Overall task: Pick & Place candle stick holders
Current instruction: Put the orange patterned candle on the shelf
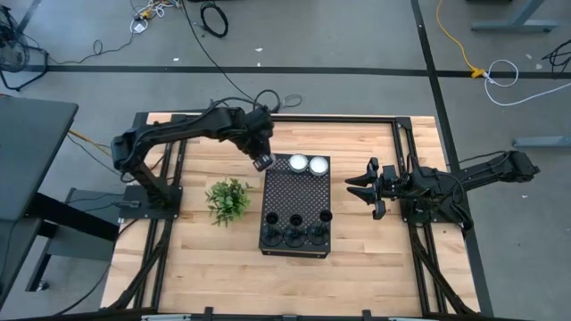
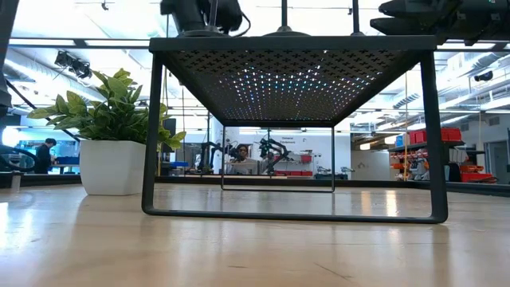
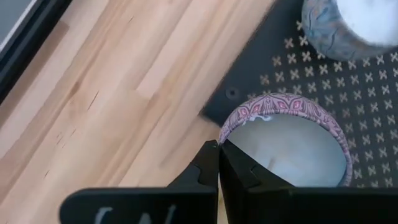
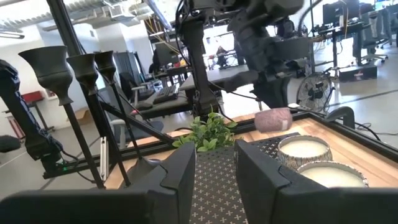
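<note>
**Three holders waiting at the stand's near edge; neither gripper on one**

At 6 o'clock on the black perforated stand, in the high view: three candle stick holders upright in a row, close together, none held. Slim black stems, round bases, small flared cups on top, seen clearly from the right wrist.

Likely stiff, light metal, smooth and a bit slippery. Top-heavy look, narrow footing, so probably easy to tip or to knock into a neighbour. Best taken on the stem, around mid-height or just under the cup, with the jaws square across it. Outer holder first, to keep clear of the others.

At 9 o'clock of the stand: a small potted plant on the wooden table, near but apart.

At 3 o'clock: the right gripper, off the stand, facing it, fingers a little apart with nothing between them.

At 12 o'clock on the stand: two white candles side by side.

At 11 o'clock, by the far corner: the left gripper, fingers closed together, tips right at the rim of a pink-patterned candle. Cannot tell whether that rim is pinched or only touched.
</note>
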